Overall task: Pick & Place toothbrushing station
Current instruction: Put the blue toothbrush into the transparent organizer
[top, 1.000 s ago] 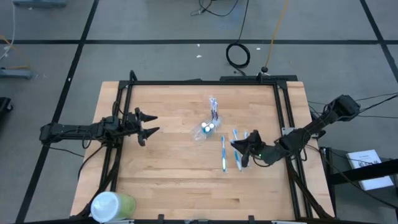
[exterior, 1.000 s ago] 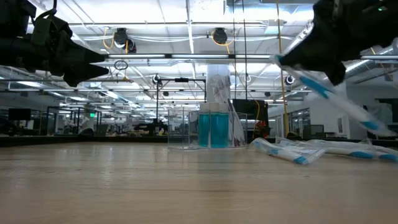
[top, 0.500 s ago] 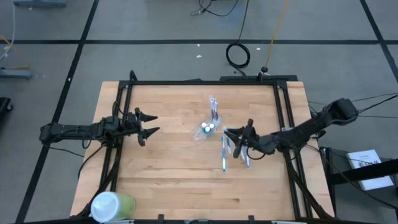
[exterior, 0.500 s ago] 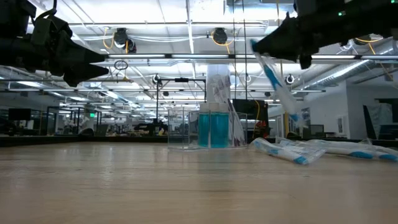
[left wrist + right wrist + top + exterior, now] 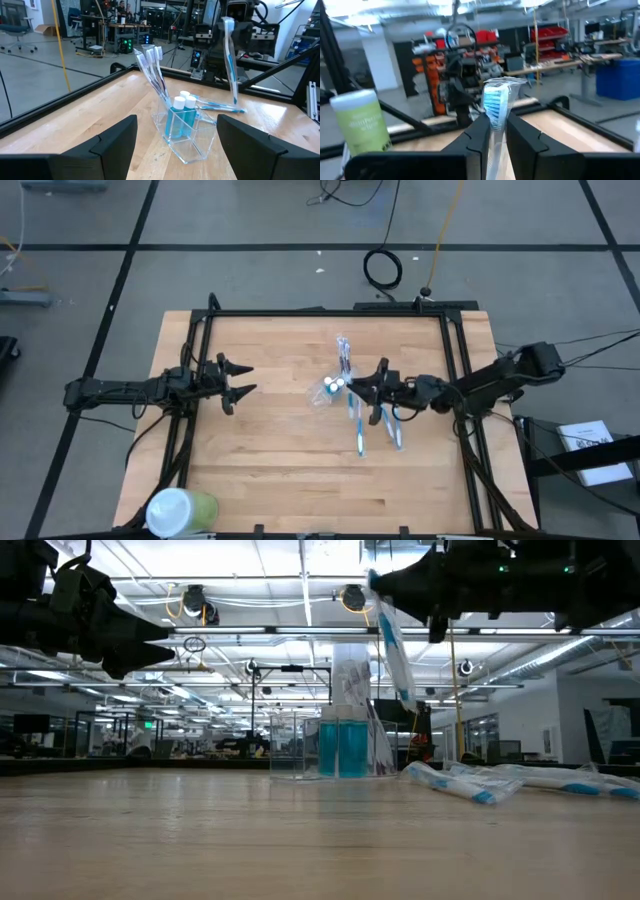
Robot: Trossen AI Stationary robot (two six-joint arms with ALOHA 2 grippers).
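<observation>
The clear plastic cup point(image 5: 332, 388) point(image 5: 181, 131) stands on the table's middle. Three white-capped teal tubes point(image 5: 181, 104) and a few toothbrushes point(image 5: 152, 67) lean in it. More wrapped blue-and-white toothbrushes point(image 5: 392, 428) point(image 5: 500, 782) lie flat to its right. My right gripper point(image 5: 355, 388) point(image 5: 495, 125) hovers just right of the cup, shut on one wrapped toothbrush point(image 5: 396, 650) point(image 5: 231, 65). My left gripper point(image 5: 240, 380) point(image 5: 176, 122) waits open and level near the table's left edge, facing the cup. My right gripper pinches the wrapped toothbrush near its bristle end point(image 5: 494, 112) between its two fingers point(image 5: 476, 131). The fingers come about level from the table's right and lie across the brush. The brush hangs nearly upright below them, handle point(image 5: 406, 690) down, clear of the table and cup.
A green cup with a white lid point(image 5: 180, 510) point(image 5: 361, 122) stands at the near left corner. A black frame rail point(image 5: 320, 311) runs along the table's far edge and sides. Bare wood point(image 5: 280, 460) lies in front of the cup.
My right gripper has moved toward the table's left, up to the cup, rising a little and rolling. The toothbrush in it has swung from a strong slant to almost upright and stays clear of the table.
</observation>
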